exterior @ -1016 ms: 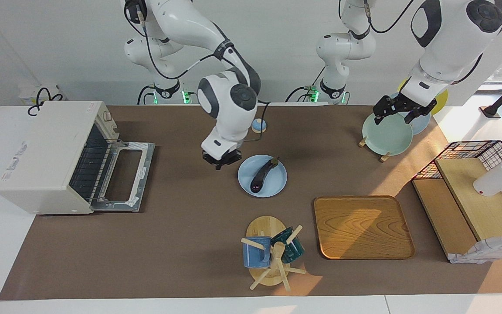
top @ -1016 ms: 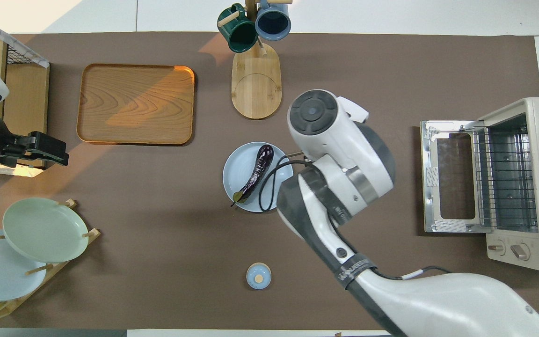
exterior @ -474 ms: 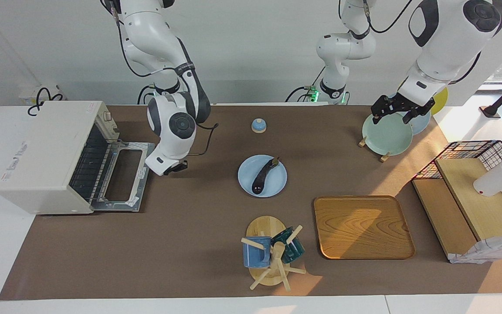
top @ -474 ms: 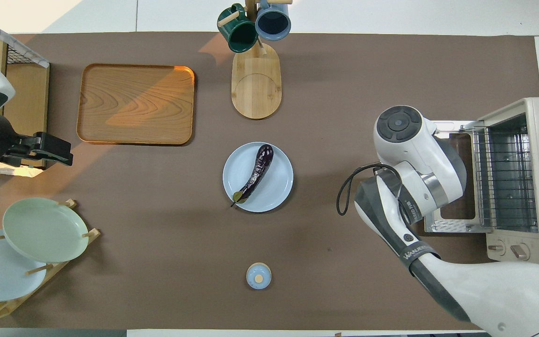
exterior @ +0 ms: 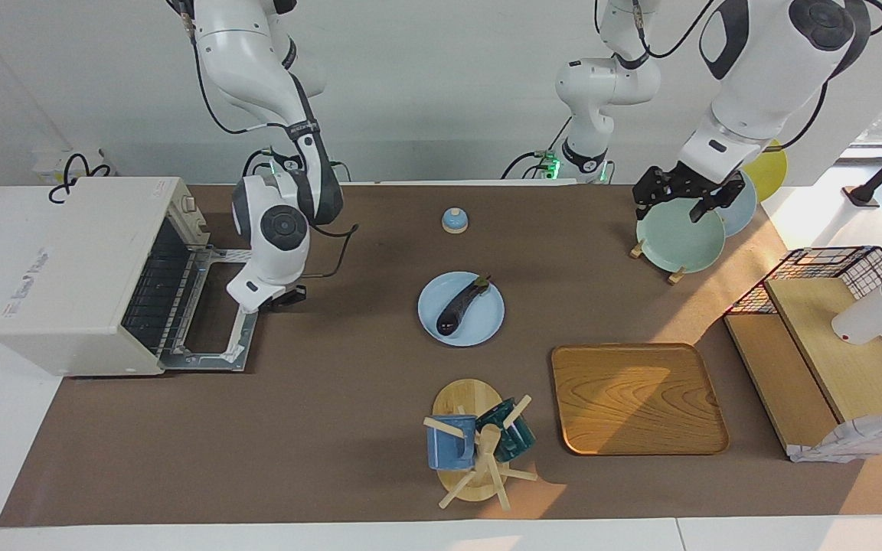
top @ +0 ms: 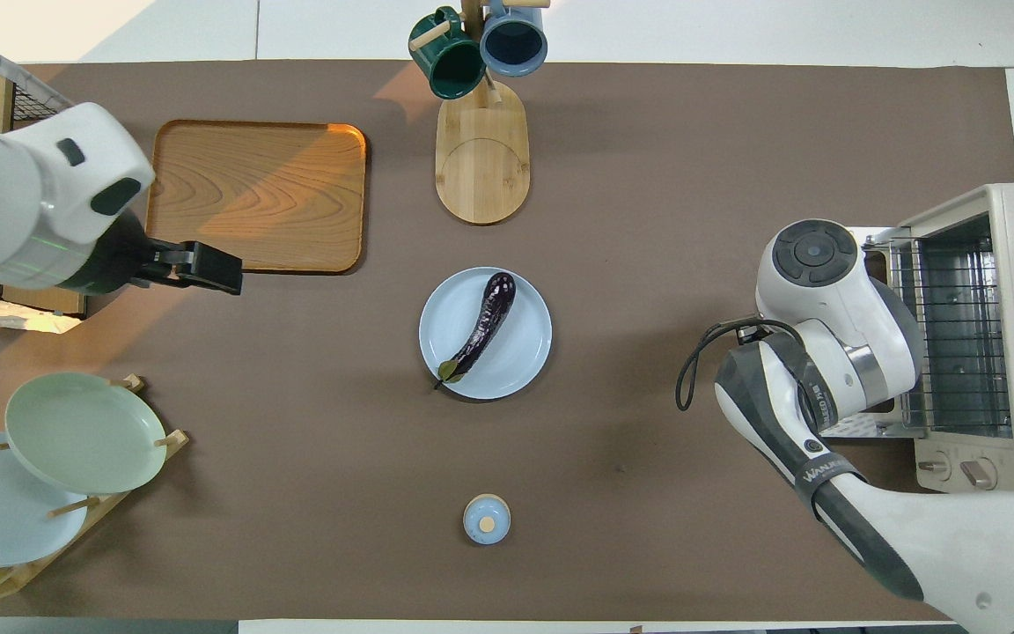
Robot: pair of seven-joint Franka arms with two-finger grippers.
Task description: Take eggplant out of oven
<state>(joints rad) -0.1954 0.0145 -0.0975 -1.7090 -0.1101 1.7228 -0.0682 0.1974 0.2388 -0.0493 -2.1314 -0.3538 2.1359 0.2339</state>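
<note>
Lying on a blue plate [exterior: 479,325] at mid-frame, the eggplant [exterior: 459,306] is well apart from the open oven [exterior: 81,275] at frame left, where the right gripper [exterior: 276,300] hangs over the door's edge and the left gripper [exterior: 678,200], fingers spread, moves through the air near the wooden tray's edge; whether the right one's fingers are spread I cannot tell.

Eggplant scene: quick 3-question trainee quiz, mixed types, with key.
1. True or false: the eggplant lies on the blue plate.
2. The oven door is: A) shut B) dropped open C) missing.
3. Fill in: the right gripper is at the outer edge of the oven ____, while the left gripper moves through the air near the wooden tray's edge.

Key: 1 true; 2 B; 3 door.
</note>
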